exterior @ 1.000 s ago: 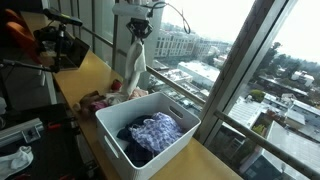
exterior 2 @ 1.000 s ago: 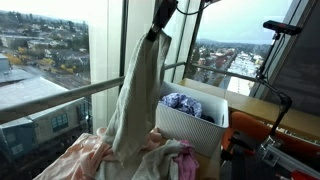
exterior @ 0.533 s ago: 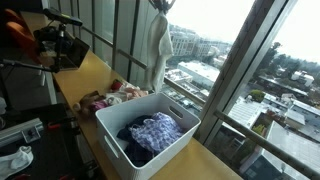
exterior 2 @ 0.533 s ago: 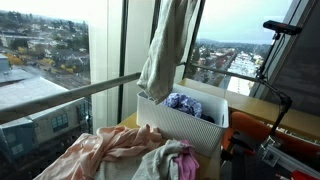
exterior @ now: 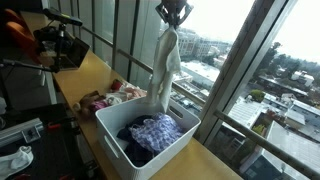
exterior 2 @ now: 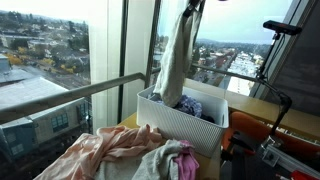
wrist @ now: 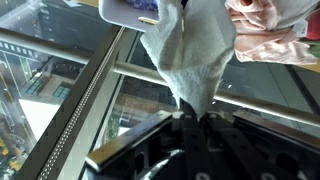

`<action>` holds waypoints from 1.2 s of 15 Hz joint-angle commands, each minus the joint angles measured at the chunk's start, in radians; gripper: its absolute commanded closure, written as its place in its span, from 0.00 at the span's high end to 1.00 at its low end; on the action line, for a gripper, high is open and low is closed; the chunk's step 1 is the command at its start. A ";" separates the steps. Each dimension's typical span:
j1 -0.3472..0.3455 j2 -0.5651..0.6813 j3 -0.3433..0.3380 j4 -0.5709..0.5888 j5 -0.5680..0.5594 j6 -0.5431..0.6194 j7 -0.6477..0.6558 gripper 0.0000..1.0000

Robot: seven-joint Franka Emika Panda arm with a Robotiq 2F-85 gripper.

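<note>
The jaws pinch a pale cloth (exterior: 165, 65) hanging over the white bin (exterior: 112, 140).

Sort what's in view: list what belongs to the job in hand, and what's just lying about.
In hand: gripper, the pale cloth it holds up, white basket below.
Lying about: purple clothes in the basket, pink clothes pile, black camera.

Nothing readable here: no txt, no nos., no logos came through. The white bin (exterior: 120, 138) showed plain walls, and the pale cloth (exterior: 165, 70) bore no print I could make out. The camera gear (exterior: 58, 45) was too dark & small to read — bldgs outside (exterior: 205, 72) were too blurred for any signs.
</note>
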 commanded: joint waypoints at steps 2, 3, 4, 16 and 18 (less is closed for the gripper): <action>-0.010 0.061 -0.007 -0.062 0.044 0.036 -0.042 0.01; -0.012 0.081 -0.004 -0.077 0.051 0.045 -0.045 0.01; -0.014 0.102 0.001 -0.093 0.059 0.056 -0.051 0.01; -0.035 0.236 0.060 -0.127 0.103 0.084 -0.059 0.58; -0.025 0.215 0.073 -0.141 0.103 0.089 -0.056 0.73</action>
